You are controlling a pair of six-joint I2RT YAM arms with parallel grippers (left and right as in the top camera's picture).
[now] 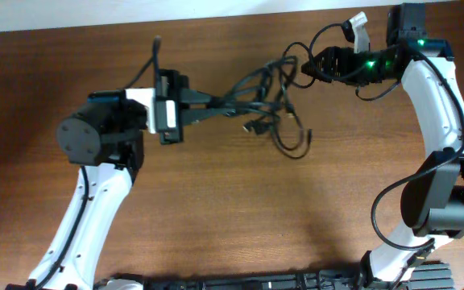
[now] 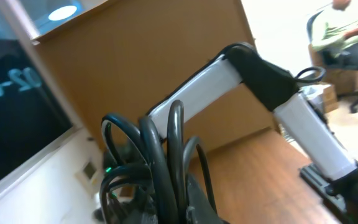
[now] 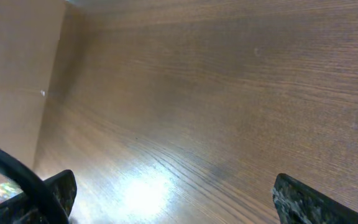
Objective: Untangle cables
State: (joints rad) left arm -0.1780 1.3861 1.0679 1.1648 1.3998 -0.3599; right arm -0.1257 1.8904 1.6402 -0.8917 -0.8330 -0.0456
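The cables [image 1: 269, 95] are bunched in a tangle at the upper middle of the bench [image 1: 240, 209], between the two arms. One side of the bundle is clamped in the narrow left end effector [image 1: 214, 102]. The right end effector [image 1: 304, 69] is held wide at the other side, with one cord seen against a finger.

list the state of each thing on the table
cables, tangled in one bunch, one side pinched
left gripper, shut on the cables
right gripper, open wide, gripping nothing
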